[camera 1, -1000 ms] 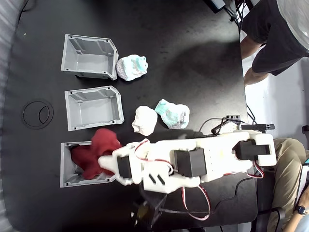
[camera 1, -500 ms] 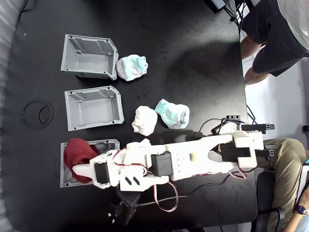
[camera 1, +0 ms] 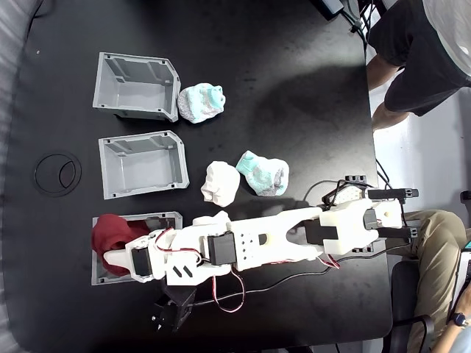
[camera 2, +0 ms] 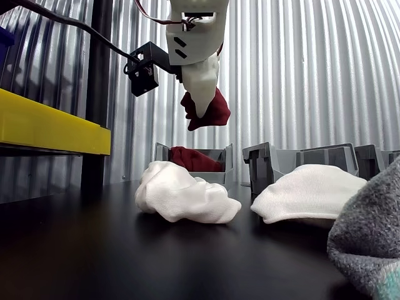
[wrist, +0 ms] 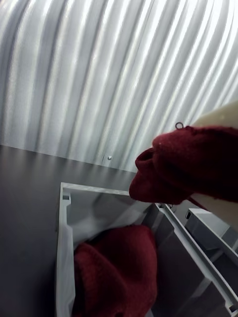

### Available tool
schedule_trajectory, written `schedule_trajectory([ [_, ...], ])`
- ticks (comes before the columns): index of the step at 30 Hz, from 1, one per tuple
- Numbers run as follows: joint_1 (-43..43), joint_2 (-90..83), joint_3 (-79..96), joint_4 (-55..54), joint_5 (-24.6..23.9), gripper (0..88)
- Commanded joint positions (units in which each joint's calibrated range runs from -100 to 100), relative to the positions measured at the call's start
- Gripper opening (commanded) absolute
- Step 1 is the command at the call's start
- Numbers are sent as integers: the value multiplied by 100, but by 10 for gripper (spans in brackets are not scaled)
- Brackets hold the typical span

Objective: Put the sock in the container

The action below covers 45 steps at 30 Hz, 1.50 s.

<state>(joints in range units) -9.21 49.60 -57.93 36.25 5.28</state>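
Dark red knit, bunched in the pincer [camera 2: 203, 109]: the sock [camera 2: 209, 112] hangs clamped between closed jaws, held above the container [camera 2: 192, 164], not touching it. In the other view, going near to far: a grey fuzzy sock [camera 2: 369, 244] at 4 o'clock, two white lumpy socks [camera 2: 184, 194] on the black table [camera 2: 94, 250], then the grey bins against a corrugated metal wall [camera 2: 312, 69].

In the fixed view the sock [camera 1: 112, 234] sits at the 9 o'clock end of the lowest container [camera 1: 171, 218], over its outer wall rather than its middle. Another dark red knit piece [wrist: 116, 270] already lies inside the container [wrist: 63, 233] in the wrist view, with the held sock [wrist: 183, 163] above it at 1 o'clock.

Risk: released here, the soft sock could drape over the far rim or slide outside, since it hangs near the wall edge. The bin is also part full, so it may perch on top and roll off. Loose knit may snag on a pincer finger.

Bins are hard moulded plastic, tall-walled, one corner angled. Mint-and-white socks [camera 1: 263, 173] are crumpled, soft.
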Motion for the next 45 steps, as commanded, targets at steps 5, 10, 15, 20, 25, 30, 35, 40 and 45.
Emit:
schedule_trajectory([
  [5,-20,-155,-447,252,-16,13],
  [10,-20,-155,-447,286,-16,14],
  [15,-20,-155,-456,286,13,18],
  [20,-20,-163,-456,295,13,57],
  [25,-67,-222,-474,722,19,165],
  [30,-154,-381,-456,987,13,249],
  [35,-217,-414,-465,1140,24,301],
  [40,-272,-431,-474,1704,24,376],
  [45,-256,-724,-456,2011,24,419],
])
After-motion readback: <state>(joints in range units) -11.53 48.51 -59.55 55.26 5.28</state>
